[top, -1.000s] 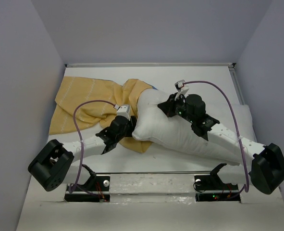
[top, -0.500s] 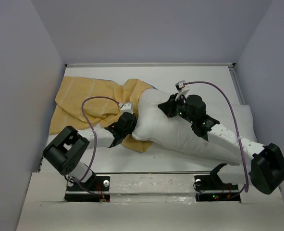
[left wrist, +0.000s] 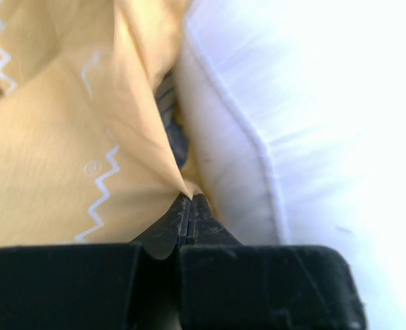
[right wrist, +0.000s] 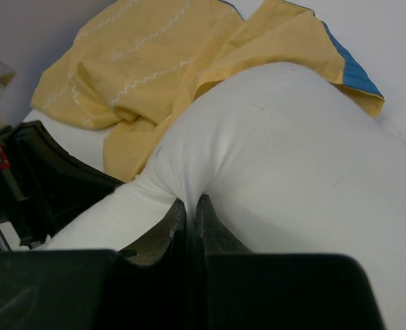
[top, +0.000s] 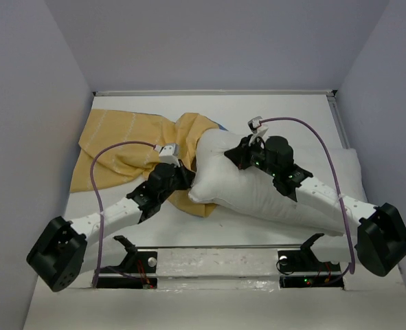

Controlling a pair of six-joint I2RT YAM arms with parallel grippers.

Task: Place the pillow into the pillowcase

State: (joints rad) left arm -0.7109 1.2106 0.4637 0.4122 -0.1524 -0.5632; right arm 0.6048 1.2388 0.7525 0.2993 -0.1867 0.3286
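Observation:
The white pillow (top: 257, 196) lies slantwise across the table, and its left end rests on the mustard-yellow pillowcase (top: 123, 148). My left gripper (top: 180, 180) is at the pillow's left edge. In the left wrist view that gripper (left wrist: 190, 200) is shut on a fold of the pillowcase (left wrist: 58, 151), right beside the pillow (left wrist: 312, 117). My right gripper (top: 240, 155) sits on the pillow's upper end. In the right wrist view it (right wrist: 191, 202) is shut on a pinch of the pillow (right wrist: 292, 158). The pillowcase (right wrist: 141, 55) lies beyond it, with its blue side (right wrist: 352, 67) showing at one corner.
Grey walls close in the white table (top: 292, 113) on the left, right and back. A metal rail (top: 216, 258) with both arm bases runs along the near edge. Purple cables (top: 326, 148) loop over both arms. The left arm (right wrist: 44, 179) shows at the left of the right wrist view.
My left gripper has gone from open to shut on the pillowcase fold by the pillow's left edge, and the left arm has shifted. The right gripper has kept its hold on the pillow.

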